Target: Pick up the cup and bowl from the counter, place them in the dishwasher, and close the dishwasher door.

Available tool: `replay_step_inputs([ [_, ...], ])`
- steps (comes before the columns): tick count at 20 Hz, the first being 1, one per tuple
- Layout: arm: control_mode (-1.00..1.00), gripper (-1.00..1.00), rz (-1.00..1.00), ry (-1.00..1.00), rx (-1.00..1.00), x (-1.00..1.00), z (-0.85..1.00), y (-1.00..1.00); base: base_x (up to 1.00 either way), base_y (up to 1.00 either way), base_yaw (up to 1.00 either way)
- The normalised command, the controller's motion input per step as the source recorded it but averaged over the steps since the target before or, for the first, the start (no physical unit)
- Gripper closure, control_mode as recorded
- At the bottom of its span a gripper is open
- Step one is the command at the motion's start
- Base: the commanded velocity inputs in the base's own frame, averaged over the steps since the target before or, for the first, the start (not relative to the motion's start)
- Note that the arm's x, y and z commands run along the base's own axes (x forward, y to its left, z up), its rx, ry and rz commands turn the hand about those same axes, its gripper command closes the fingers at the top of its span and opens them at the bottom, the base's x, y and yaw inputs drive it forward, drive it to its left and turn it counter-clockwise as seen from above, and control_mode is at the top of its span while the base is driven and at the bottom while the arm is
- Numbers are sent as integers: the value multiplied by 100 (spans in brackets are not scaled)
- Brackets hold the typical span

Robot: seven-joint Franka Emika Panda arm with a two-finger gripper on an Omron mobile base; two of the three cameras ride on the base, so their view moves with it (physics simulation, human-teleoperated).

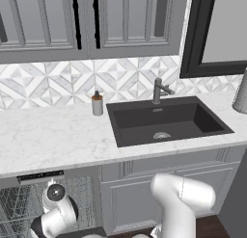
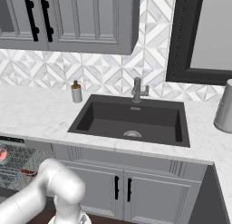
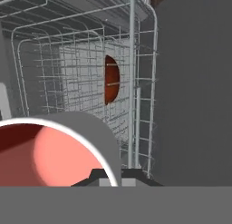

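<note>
- One white arm bent low at the open dishwasher [image 1: 29, 203], its hand down among the grey wire racks [image 3: 81, 73] below the counter [image 1: 53, 140].
- Gripper [image 3: 113, 175]: jaws drawn narrow, clamped on the rim of the cup [image 3: 59, 150]; cup tipped on its side, salmon-red interior facing the hand camera, held inside the rack.
- Bowl [image 3: 111, 79]: dark reddish-brown, standing on edge deeper in the rack, behind wire mesh, apart from the cup.
- Writing: none legible on any item.
- Surroundings: dark sink [image 1: 166, 120] with grey faucet [image 1: 160, 90]; brown-topped white soap dispenser [image 1: 97, 104] just left of the sink; grey canister [image 2: 224, 112] at the counter's right end; upper cabinets [image 1: 87, 20] with black handles.
</note>
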Motion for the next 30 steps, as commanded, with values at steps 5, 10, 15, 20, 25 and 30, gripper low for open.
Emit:
replay_step_inputs([
  [5, -100, 100, 0, 13, 0, 72, -46, 5, 0, 0, 0],
  [10, -100, 100, 0, 9, 0, 62, -51, 25, 0, 0, 0],
  [15, -100, 100, 0, 0, 0, 35, -71, 42, 0, 0, 0],
  [20, -100, 100, 0, -6, 0, 33, -67, 35, 0, 0, 0],
  [25, -100, 100, 0, -3, 0, 36, -61, 16, 0, 0, 0],
  [30, -100, 100, 0, 0, 0, -10, -77, 1, 0, 0, 0],
])
